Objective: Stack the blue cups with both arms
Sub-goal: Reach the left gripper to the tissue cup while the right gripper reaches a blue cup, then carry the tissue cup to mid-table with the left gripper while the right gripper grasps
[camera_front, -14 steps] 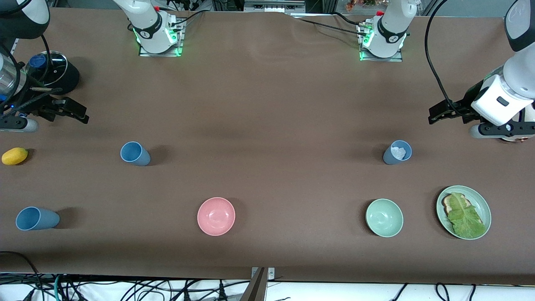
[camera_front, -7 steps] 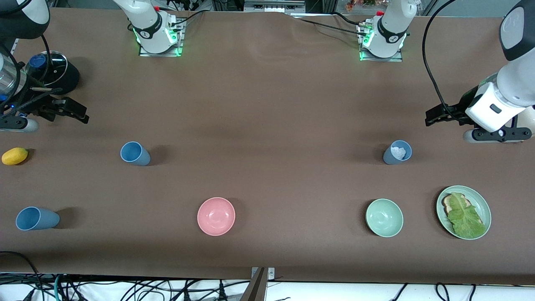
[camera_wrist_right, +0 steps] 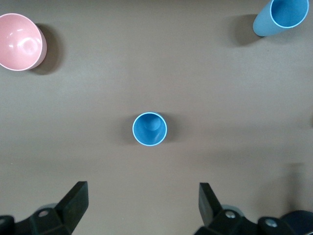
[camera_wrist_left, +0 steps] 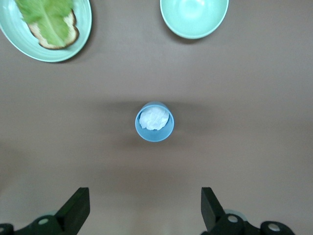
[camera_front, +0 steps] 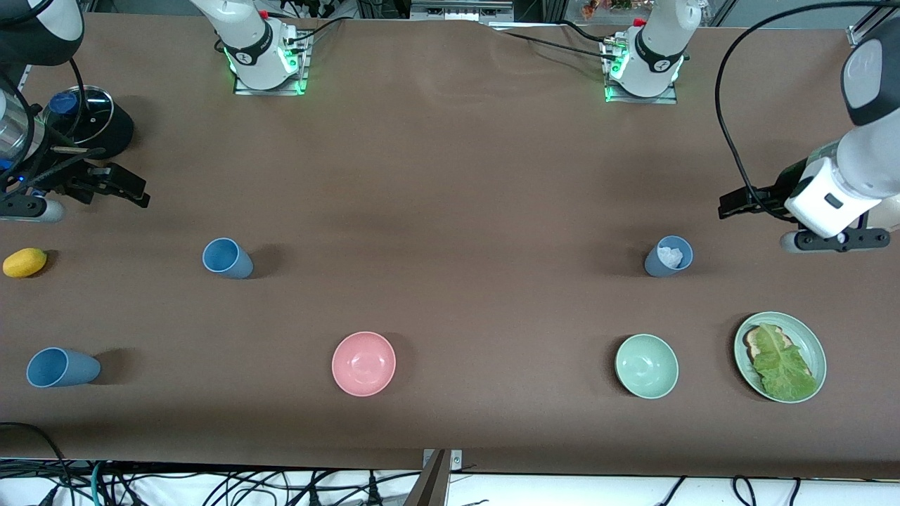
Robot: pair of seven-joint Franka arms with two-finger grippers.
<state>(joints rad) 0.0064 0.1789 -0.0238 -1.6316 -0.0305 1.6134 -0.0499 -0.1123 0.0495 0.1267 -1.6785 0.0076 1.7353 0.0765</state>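
A bright blue cup (camera_front: 227, 258) stands toward the right arm's end of the table and shows empty in the right wrist view (camera_wrist_right: 149, 129). A second bright blue cup (camera_front: 62, 367) stands nearer the front camera, by the table's end, and also shows in the right wrist view (camera_wrist_right: 283, 17). A greyer blue cup (camera_front: 668, 256) with a white crumpled thing inside stands toward the left arm's end and shows in the left wrist view (camera_wrist_left: 154, 122). My left gripper (camera_front: 742, 204) (camera_wrist_left: 145, 210) is open and empty, in the air beside that cup. My right gripper (camera_front: 123, 188) (camera_wrist_right: 144, 208) is open and empty, in the air beside the first cup.
A pink bowl (camera_front: 363, 363), a pale green bowl (camera_front: 646, 365) and a green plate (camera_front: 812, 344) with bread and lettuce sit along the near side. A yellow lemon (camera_front: 24, 262) and a black pot with a glass lid (camera_front: 88, 123) are at the right arm's end.
The left arm's wrist and gripper have shifted a little toward the greyer blue cup. The right arm and all the cups have not moved.
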